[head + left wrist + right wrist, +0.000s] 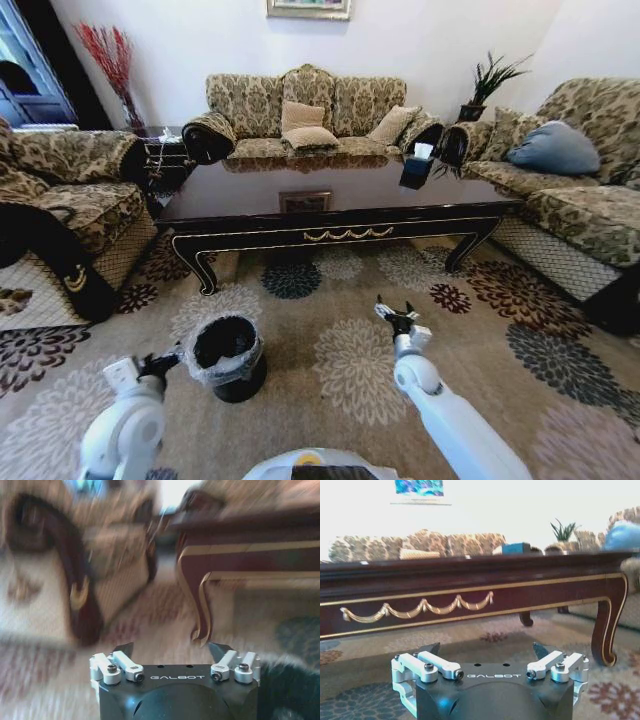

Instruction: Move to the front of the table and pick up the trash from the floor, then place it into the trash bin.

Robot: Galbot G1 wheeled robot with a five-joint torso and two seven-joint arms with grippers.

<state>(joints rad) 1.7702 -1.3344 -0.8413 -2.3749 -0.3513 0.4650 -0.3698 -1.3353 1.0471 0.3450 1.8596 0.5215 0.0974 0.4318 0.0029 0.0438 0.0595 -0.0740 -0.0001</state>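
1. While the table (330, 225) spans twelve o'clock across the rug (350, 370), the trash bin (228, 356) stands at seven o'clock.
2. The left gripper (160, 364), jaws wide and empty, sits just beside the bin's nine o'clock side.
3. The right gripper (396, 316), spread wide and empty, hovers at the bin's three o'clock.

The room is brightly lit by daylight. The glossy worktop (330, 190) mirrors the sofa (305, 110) and pale wall (420, 40). The head view bows outward at its edges. The left wrist view is smeared with blur; the right wrist view is soft, its upper background washed out.
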